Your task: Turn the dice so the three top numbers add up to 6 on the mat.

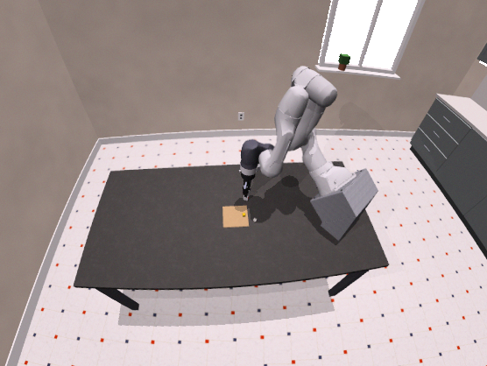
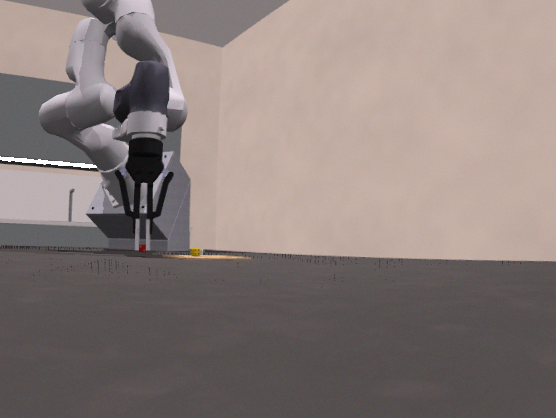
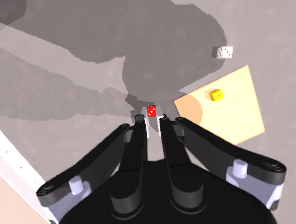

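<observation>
My gripper point(image 1: 246, 199) point(image 2: 142, 248) point(image 3: 151, 113) is shut on the red die point(image 2: 142, 247) point(image 3: 151, 110), which sits between the fingertips just above the table, off the mat. The tan mat point(image 1: 232, 217) point(image 2: 227, 257) point(image 3: 241, 117) lies flat beside it. The yellow die point(image 1: 243, 214) point(image 2: 195, 252) point(image 3: 216, 95) lies on the mat, near one edge. The white die point(image 1: 255, 220) point(image 3: 225, 52) lies on the table, outside the mat; in the exterior view it is mostly hidden behind the yellow die. The top numbers are too small to read surely.
The dark table point(image 1: 166, 245) carries the mat. The arm's grey base block point(image 1: 343, 206) stands at the table's right side in the top view. The arm's shadow falls over the gripper area and a corner of the mat.
</observation>
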### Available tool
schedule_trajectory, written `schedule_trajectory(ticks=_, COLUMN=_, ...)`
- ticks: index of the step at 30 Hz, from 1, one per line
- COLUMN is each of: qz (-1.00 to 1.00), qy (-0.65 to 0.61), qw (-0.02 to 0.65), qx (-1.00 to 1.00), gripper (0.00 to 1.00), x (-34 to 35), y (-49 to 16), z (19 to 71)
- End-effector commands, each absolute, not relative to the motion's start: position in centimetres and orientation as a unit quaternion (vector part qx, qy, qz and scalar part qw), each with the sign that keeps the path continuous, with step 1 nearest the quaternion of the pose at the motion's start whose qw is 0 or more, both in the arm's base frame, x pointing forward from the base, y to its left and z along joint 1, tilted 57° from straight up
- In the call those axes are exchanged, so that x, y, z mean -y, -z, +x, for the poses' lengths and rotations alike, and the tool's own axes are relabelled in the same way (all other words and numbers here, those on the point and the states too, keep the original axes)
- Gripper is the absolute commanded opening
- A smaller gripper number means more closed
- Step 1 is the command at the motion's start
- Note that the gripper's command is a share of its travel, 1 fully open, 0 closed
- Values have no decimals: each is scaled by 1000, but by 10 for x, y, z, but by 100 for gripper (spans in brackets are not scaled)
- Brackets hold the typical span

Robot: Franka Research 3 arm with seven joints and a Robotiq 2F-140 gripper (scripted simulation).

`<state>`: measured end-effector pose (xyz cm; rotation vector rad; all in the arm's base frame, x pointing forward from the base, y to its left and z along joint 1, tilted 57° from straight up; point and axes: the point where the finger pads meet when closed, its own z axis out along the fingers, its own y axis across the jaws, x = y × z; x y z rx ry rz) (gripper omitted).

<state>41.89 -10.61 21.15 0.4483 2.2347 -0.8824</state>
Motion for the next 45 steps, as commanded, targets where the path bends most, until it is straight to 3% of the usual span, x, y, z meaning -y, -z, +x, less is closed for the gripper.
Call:
schedule_trajectory(ticks=1, qz=175, qy=342, qw=336, qx=-860, gripper=7, x=103, y=-214, z=412)
schedule_trajectory(ticks=13, qz=175, qy=342, qw=336, qx=-860, gripper=7, x=47, y=-256, z=376)
schedule_trajectory(ticks=26, qz=174, qy=342, qw=335, qx=-860, gripper=7, x=44, y=-259, z=374)
schedule_trajectory(ticks=45, qz=-62, qy=463, qw=210, qx=-859, gripper=7, x=-2, y=-226, z=419)
